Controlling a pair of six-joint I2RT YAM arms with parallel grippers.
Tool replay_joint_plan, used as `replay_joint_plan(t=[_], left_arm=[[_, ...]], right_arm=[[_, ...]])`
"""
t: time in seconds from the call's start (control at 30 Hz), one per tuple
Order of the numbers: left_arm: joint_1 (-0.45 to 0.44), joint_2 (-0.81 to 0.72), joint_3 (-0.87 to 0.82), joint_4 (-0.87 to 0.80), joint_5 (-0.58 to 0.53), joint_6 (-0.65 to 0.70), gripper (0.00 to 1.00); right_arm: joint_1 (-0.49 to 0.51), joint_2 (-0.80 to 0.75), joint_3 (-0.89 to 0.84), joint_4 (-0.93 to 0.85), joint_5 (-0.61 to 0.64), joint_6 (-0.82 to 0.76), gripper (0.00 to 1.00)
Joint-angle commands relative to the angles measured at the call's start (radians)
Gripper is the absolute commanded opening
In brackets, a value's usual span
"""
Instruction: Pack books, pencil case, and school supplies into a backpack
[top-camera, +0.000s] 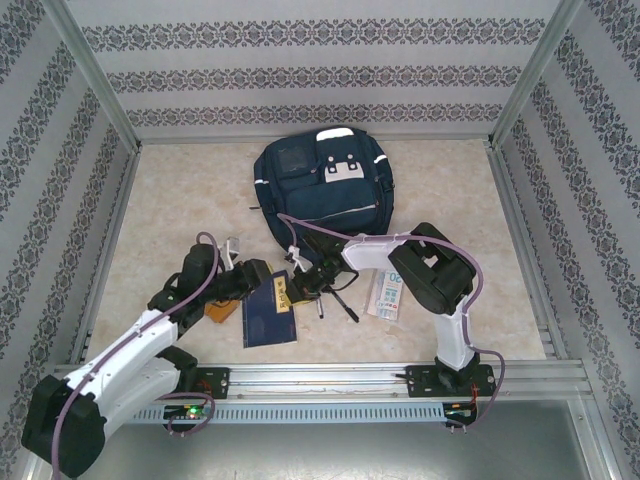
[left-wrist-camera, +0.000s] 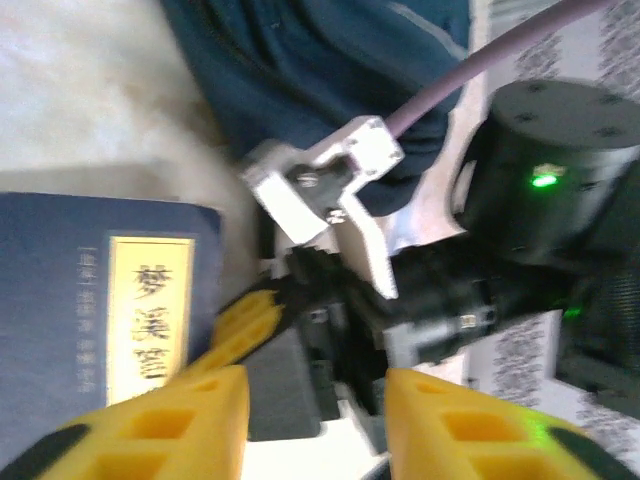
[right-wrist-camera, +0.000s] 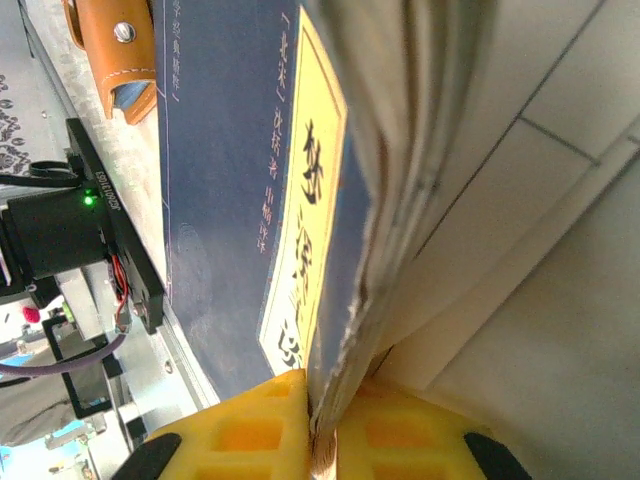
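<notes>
navy book (top-camera: 268, 312) lies on the table (top-camera: 180, 220) in front of the backpack (top-camera: 322, 190); our right gripper (right-wrist-camera: 322, 425) pinches its edge, left gripper (left-wrist-camera: 315, 395) spread nearby. we should lift slowly so it doesn't fan open

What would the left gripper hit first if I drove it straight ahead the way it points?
Probably the right arm's wrist, directly ahead of the open left gripper. The backpack lies beyond it; the navy book is off to the side. Depth is unclear.
</notes>
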Motion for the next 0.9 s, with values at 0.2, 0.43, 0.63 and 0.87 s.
replay_joint_plan(t=[0.2, 0.43, 0.63, 0.87], left_arm=[[0.053, 0.085, 0.125, -0.549, -0.177, 0.14, 0.66], [0.063, 0.202, 0.119, -0.621, -0.14, 0.16, 0.69], [0.062, 0.288, 0.068, -0.401, 0.013, 0.167, 0.73], [0.06, 0.311, 0.012, -0.062, 0.214, 0.168, 0.59]], right_arm=[[-0.005, 0.008, 0.003, -0.057, 0.082, -0.008, 0.05], [-0.003, 0.006, 0.003, -0.052, 0.083, -0.009, 0.05], [0.002, 0.015, 0.012, -0.05, 0.068, -0.019, 0.05], [0.002, 0.021, 0.008, -0.013, 0.015, -0.02, 0.06]])
